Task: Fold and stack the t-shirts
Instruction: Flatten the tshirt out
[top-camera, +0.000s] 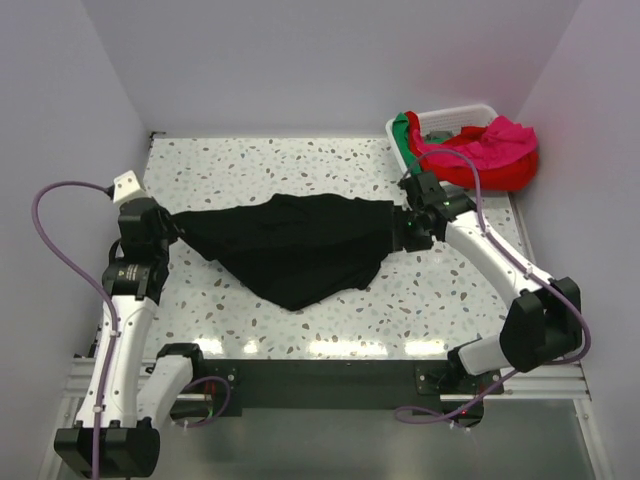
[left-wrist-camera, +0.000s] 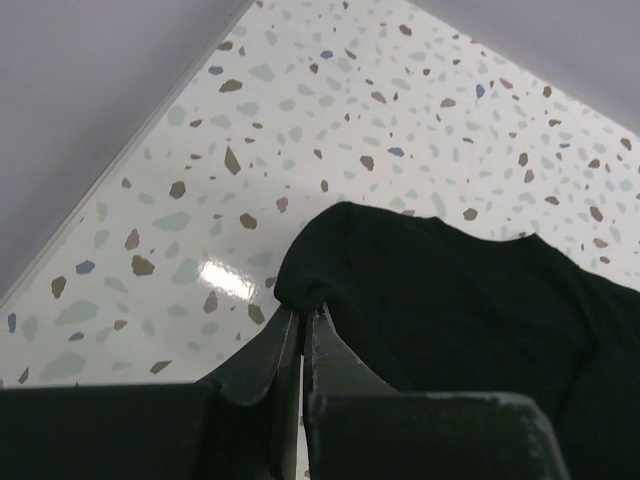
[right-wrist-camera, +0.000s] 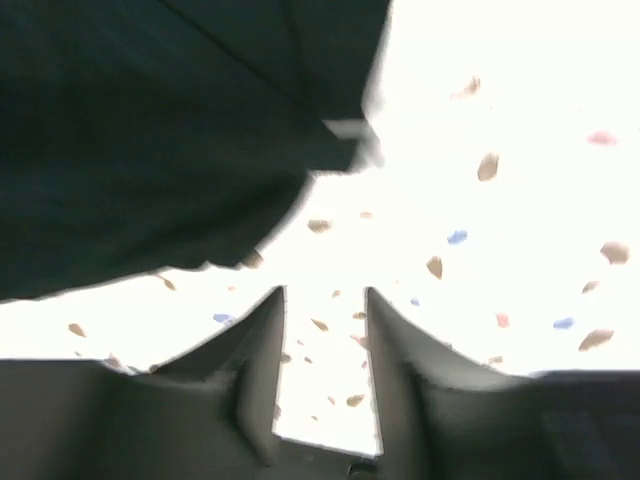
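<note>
Left pincer (top-camera: 178, 227) and right pincer (top-camera: 402, 224) face each other across the table (top-camera: 300, 165) in the top view. The black t-shirt (top-camera: 300, 250) stretches between them, its near edge sagging to a point toward the bases. The left arm rises steeply from its base with the wrist turned inward. The right arm bends at the elbow and reaches back toward the middle. At the far right corner the white basket (top-camera: 455, 110) carries a red t-shirt (top-camera: 480, 175), a pink t-shirt (top-camera: 505, 140) and a green t-shirt (top-camera: 405, 135), well apart from the black one.

From the left wrist we see the fingers pressed together on a bunched corner of the black cloth, well above the speckled surface. This pincer grips the t-shirt.

From the right wrist, which is blurred, the fingers stand apart with only bare table between them. The black cloth lies just beyond the tips, so this pincer is open and holds nothing.

We judge the step to be spreading the shirt flat before folding. To do it well, we would hold the left grip firm. The right pincer should take a clean hem or shoulder edge, not a bunch. We would then draw the sag out evenly.
</note>
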